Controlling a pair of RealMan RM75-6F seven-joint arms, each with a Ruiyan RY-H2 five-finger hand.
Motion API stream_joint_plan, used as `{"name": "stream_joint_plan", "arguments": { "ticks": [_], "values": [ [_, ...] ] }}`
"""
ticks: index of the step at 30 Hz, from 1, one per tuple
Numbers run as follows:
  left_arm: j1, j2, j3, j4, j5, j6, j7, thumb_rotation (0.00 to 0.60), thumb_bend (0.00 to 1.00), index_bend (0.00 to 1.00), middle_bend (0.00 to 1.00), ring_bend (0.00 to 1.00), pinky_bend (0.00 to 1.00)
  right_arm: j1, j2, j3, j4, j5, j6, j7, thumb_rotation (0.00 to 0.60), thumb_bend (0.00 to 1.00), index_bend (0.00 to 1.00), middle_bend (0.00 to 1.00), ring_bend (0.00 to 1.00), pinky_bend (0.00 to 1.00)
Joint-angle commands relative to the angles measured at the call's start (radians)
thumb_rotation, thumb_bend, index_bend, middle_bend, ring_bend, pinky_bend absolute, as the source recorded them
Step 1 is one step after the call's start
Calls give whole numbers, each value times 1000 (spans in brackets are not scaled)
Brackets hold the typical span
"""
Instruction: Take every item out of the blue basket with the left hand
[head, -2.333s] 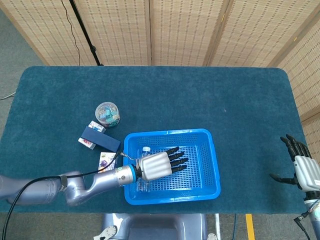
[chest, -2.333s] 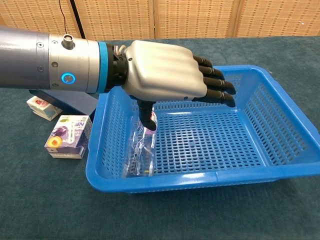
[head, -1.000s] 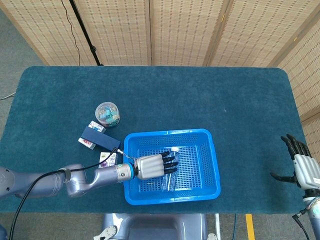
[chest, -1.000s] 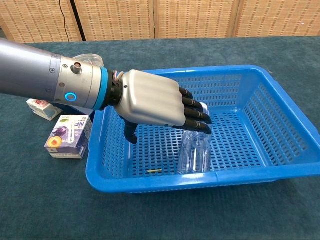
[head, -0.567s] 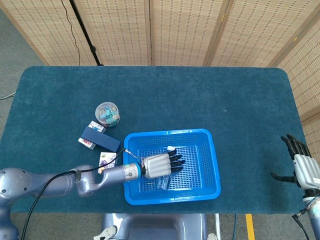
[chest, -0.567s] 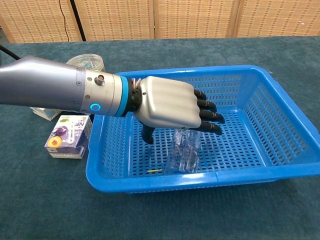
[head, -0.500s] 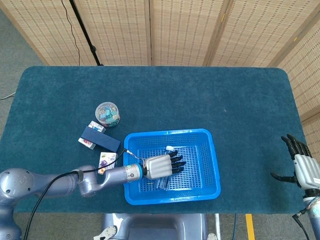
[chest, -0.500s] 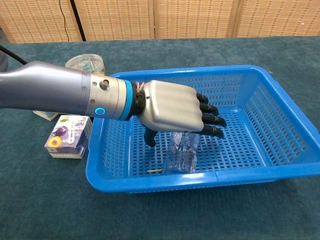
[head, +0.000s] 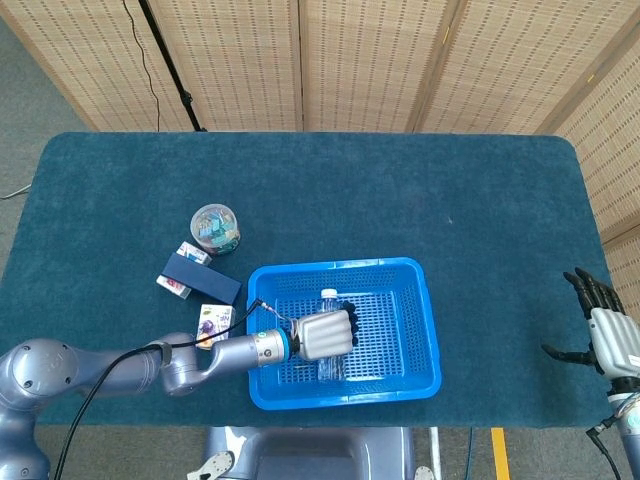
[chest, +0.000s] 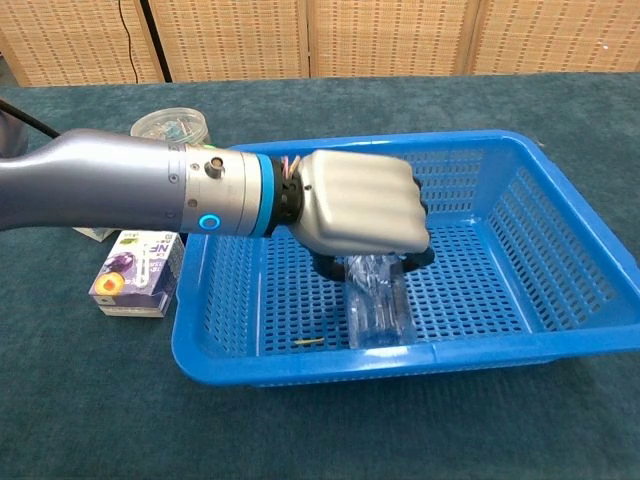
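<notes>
The blue basket (head: 425, 345) (chest: 560, 270) sits near the table's front edge. Inside it lies a clear plastic bottle (chest: 380, 310) with a white cap (head: 328, 295). My left hand (head: 322, 335) (chest: 362, 210) is down in the basket with its fingers curled around the bottle's upper part, gripping it. A small yellowish scrap (chest: 308, 343) lies on the basket floor near the front wall. My right hand (head: 603, 335) stays at the table's right edge, fingers spread, holding nothing.
Left of the basket lie a small purple-printed box (head: 213, 321) (chest: 135, 273), a dark blue box (head: 203, 278) over a small white carton (head: 175, 286), and a round clear tub (head: 215, 228) (chest: 170, 124).
My left hand's fingers have closed around the bottle, which has swung from tilted to nearly straight, its cap shifting slightly left and toward the back of the basket. The right hand has not moved.
</notes>
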Motion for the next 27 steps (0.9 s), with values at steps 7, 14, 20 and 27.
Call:
{"name": "stream_joint_plan", "arguments": {
  "ticks": [7,14,20,27],
  "values": [
    [92,247,-130,-217,-27,238,-24,600,619,648,503,548,613,-4,4,-8,-13,-24,14,-2,600,0,0,0,0,0],
    [232,441,-123,-269,-84,361,-97,600,582,624,484,525,614,-10,7,-17,-29,-49,31,-9,600,0,0,0,0,0],
    [391,490,-58,-138,-113,481,-297,600,575,623,483,522,614,-11,7,-25,-43,-66,39,-22,600,0,0,0,0,0],
    [545,406,10,119,-233,451,-541,600,560,604,463,480,614,-6,1,-33,-53,-81,36,-40,600,0,0,0,0,0]
  ]
}}
